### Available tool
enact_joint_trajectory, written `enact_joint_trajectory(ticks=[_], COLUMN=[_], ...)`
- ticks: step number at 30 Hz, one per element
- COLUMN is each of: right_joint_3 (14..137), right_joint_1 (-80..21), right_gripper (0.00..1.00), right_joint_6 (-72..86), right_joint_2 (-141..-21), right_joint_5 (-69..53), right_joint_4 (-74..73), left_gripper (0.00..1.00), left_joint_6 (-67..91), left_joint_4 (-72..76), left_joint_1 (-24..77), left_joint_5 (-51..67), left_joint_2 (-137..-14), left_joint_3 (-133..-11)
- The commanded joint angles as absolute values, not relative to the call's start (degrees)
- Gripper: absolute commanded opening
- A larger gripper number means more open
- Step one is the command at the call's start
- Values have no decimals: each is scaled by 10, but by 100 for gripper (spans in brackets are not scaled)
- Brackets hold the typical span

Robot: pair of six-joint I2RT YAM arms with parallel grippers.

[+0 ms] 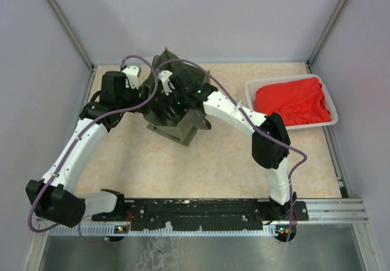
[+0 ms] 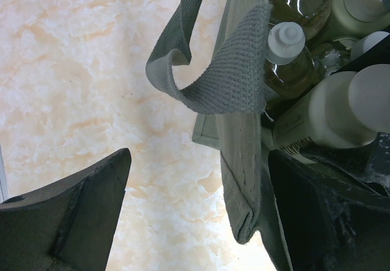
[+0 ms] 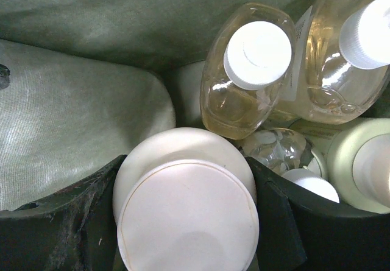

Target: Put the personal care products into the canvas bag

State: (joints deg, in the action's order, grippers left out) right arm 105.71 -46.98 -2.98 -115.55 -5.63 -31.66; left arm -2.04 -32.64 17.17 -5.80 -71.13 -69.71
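Note:
The olive canvas bag (image 1: 186, 130) stands at the middle back of the table. My right gripper (image 3: 186, 164) is down inside it, shut on a pale beige bottle with a white cap (image 3: 189, 216). Beside it in the bag lie two clear amber bottles (image 3: 250, 70) (image 3: 341, 58), a silvery one (image 3: 274, 146) and another beige one (image 3: 362, 161). My left gripper (image 2: 200, 155) is open and straddles the bag's left wall (image 2: 241, 161), with one finger outside and one inside. A bag handle (image 2: 225, 70) loops over above it.
A white tray (image 1: 292, 125) holding a red cloth (image 1: 292, 100) stands at the back right. Grey enclosure walls and metal posts ring the table. Both arms reach to the bag (image 1: 183, 97).

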Motion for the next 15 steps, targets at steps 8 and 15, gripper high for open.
enact_joint_trajectory(ticks=[8,15], right_joint_3=[1051,1056], right_joint_1=[-456,-463], right_gripper=[0,0], right_joint_6=[-33,2], right_joint_2=[-1146,-1147], right_joint_5=[-72,-175], right_joint_4=[-282,-262], left_gripper=[100,100], left_joint_6=[-26,-27], left_joint_4=[-333,-334], left_joint_1=[173,173], left_joint_5=[-55,-57], left_joint_2=[-707,-703], left_joint_3=[-726,-726])
